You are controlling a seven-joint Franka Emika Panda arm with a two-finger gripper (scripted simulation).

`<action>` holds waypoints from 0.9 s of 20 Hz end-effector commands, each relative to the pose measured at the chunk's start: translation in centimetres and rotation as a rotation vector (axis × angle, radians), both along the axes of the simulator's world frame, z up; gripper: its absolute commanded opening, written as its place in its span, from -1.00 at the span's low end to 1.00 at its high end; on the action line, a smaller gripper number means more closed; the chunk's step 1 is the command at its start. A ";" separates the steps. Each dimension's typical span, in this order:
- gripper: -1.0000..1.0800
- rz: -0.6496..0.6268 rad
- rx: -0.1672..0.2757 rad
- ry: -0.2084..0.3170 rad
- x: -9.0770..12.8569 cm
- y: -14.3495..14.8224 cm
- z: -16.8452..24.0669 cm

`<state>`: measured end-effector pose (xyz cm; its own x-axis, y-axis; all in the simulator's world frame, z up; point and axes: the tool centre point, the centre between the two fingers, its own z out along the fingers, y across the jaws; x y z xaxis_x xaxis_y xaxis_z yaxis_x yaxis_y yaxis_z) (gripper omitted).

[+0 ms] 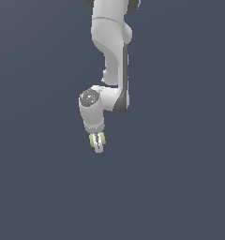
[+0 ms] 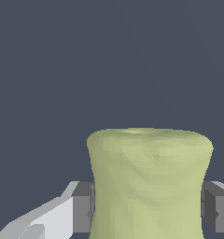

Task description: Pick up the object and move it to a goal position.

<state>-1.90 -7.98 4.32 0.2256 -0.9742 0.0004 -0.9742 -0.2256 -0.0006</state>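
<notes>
Right now the gripper [image 1: 98, 142] hangs at the low end of the white arm [image 1: 110, 51], which reaches down from the top of the exterior view against a plain dark blue-grey backdrop. Its jaws stand wide apart, closed on the pale yellow-green block [image 1: 93, 141], which sits between the fingertips just below the rounded wrist joint [image 1: 90, 99]. Seen from the exterior view, only slivers of the block's colour peek out beside the fingers, about equally on both sides. The wrist view shows the grip far more plainly: the block [image 2: 150, 184] fills the gap between the two grey finger pads [image 2: 82, 207], each pad pressed flat against one of its sides. The block's flanks bow inward where the pads bear on it, and its far face flares out wider beyond them. Whether the block rests on any surface cannot be told from either view.
</notes>
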 end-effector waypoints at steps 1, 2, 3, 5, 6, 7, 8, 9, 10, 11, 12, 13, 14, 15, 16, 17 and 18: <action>-1.00 0.000 0.000 0.000 1.6 0.0 0.0; -1.00 0.000 0.000 0.000 2.3 0.0 0.1; -1.00 0.000 0.000 0.000 2.9 0.0 0.1; -1.00 0.000 0.000 0.000 4.0 0.0 0.1; -1.00 0.000 0.000 0.000 4.5 0.1 0.1; -1.00 0.000 0.000 0.000 4.9 0.1 0.1; -1.00 0.000 0.000 0.000 5.3 0.1 0.2; -1.00 0.000 0.000 0.000 5.7 0.1 0.2; -1.00 0.000 0.000 0.000 6.1 0.1 0.2; -1.00 0.000 0.000 0.000 6.4 0.1 0.2; -1.00 0.000 0.000 0.000 6.7 0.1 0.2; -1.00 0.000 0.000 0.000 7.0 0.1 0.2; -1.00 0.000 0.000 0.000 7.2 0.1 0.2; -1.00 0.000 0.000 0.000 7.4 0.1 0.2; -1.00 0.000 0.000 0.000 7.6 0.1 0.2; -1.00 0.000 0.000 0.000 7.7 0.1 0.2; -1.00 0.000 0.000 0.000 7.8 0.1 0.2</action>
